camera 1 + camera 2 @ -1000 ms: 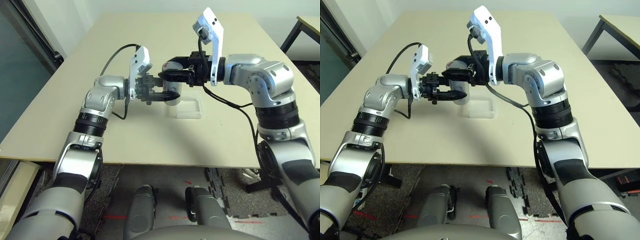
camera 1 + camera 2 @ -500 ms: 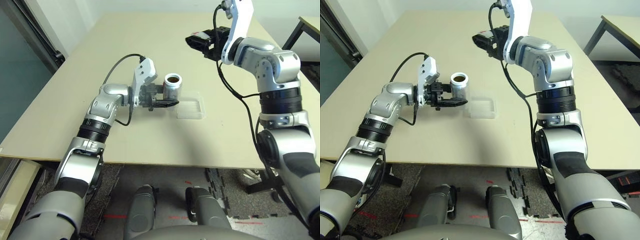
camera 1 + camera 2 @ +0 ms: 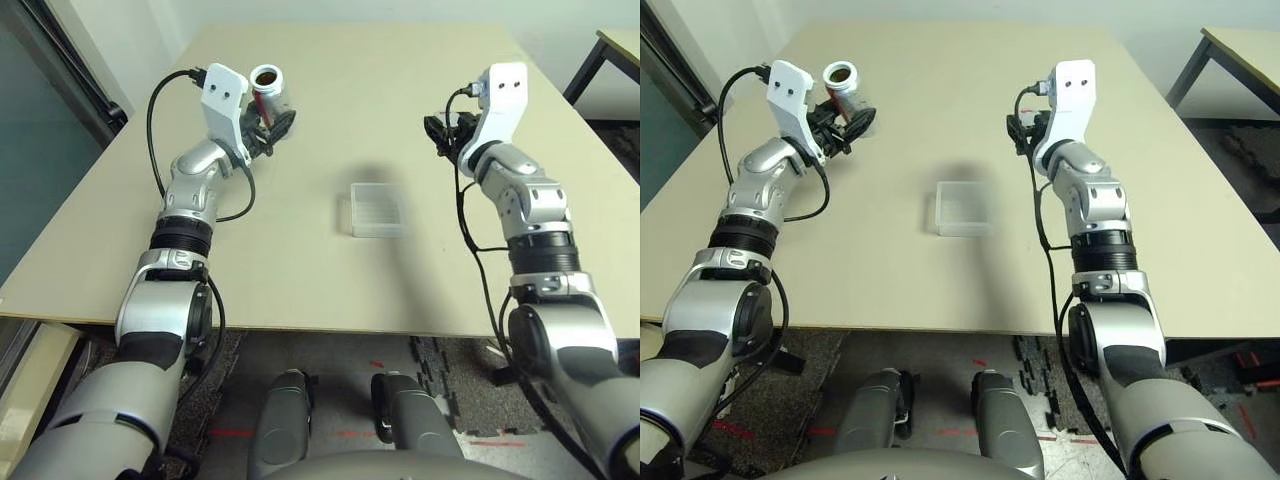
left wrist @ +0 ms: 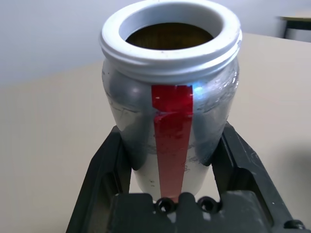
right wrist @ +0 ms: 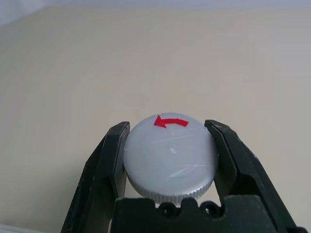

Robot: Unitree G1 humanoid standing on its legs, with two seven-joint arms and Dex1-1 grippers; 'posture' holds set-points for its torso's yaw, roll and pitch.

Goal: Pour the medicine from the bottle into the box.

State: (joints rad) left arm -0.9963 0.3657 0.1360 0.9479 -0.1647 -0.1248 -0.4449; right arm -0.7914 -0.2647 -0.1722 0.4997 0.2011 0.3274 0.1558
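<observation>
Pinching the bottle point(image 4: 214, 111) around its lower body with the left tool point(image 4: 172, 130), a finger on either side; leaning slightly, open mouth up, above the far left part of the tabletop point(image 3: 300, 270), well apart from the box point(image 3: 963, 210); gripping the cap point(image 5: 170, 155) by its ribbed edge with the right tool point(image 5: 167, 127), off to the right and away from the bottle. Judging by the looks, probably light to carry and fairly stiff; likely slippery along the smooth silvery wall, so best held low and square across the body, with rim and mouth left free for pouring; no need to squeeze harder, only to guard against twisting as the tilt grows. Inside the mouth, dark brown to be seen; impossible to tell pellets from shaded wall, or how full. In the box, nothing visible on the clear floor; shallow, thin-looking, likely light enough to slide if bumped, so next bring the mouth low over the middle and tip slowly, to keep from scattering pellets past the walls.
</observation>
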